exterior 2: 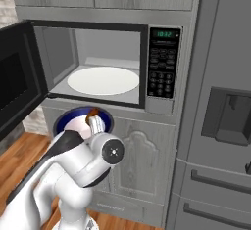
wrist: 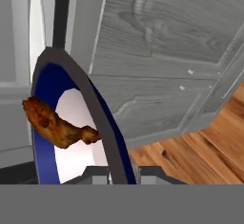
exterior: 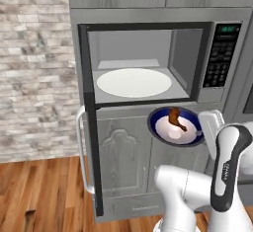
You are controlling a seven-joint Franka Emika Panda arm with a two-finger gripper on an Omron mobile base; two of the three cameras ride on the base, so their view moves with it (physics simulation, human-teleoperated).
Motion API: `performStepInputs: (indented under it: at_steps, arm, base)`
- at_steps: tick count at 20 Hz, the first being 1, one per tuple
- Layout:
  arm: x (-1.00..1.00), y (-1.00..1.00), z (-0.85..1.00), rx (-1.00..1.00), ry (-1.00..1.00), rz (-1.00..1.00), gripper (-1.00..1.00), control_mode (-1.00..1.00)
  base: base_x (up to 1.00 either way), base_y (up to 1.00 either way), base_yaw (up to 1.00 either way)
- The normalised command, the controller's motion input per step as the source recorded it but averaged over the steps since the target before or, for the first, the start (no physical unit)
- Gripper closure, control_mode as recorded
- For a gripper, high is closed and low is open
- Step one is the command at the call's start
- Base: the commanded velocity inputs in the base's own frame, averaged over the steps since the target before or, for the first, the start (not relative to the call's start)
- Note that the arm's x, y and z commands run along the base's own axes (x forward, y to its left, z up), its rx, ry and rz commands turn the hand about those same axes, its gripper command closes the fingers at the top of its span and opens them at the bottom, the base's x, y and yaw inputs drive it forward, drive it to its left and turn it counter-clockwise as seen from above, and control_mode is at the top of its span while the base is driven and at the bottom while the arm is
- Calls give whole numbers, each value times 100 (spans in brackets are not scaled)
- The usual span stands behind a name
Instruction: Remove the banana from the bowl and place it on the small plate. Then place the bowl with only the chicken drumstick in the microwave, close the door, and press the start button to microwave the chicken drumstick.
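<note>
Both base cameras look forward and down from behind the arm, left and right, sharing the open grey steel microwave [exterior: 158, 60]; the hand camera sits close against the dark-blue-rimmed bowl [wrist: 71, 123].

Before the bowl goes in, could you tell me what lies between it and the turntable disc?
Only the microwave's lower front edge lies between bowl and turntable disc, in both base views.

The microwave [exterior 2: 98, 67] has a small green display [exterior 2: 164, 34] at the top of its black keypad panel [exterior 2: 163, 65]; in the right base view its digits look like 10:32, though they are blurred. In the left base view the same display [exterior: 228, 28] is too small to read. The keypad button markings are illegible in both base views
</note>
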Motion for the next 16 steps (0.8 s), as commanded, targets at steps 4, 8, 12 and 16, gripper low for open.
performStepInputs:
  at_steps: [4,8,12,16]
  arm:
    - [42,13,54,0,-2,-6,100,-100]
    - [61,4,48,0,-2,-7,100,-100]
    - [26,0,66,0,-7,-12,100,-100]
    - [5,0,60,0,-9,-7,100,-100]
  base:
    - [0,0,0]
    - [0,0,0]
    - [0,0,0]
    - [0,0,0]
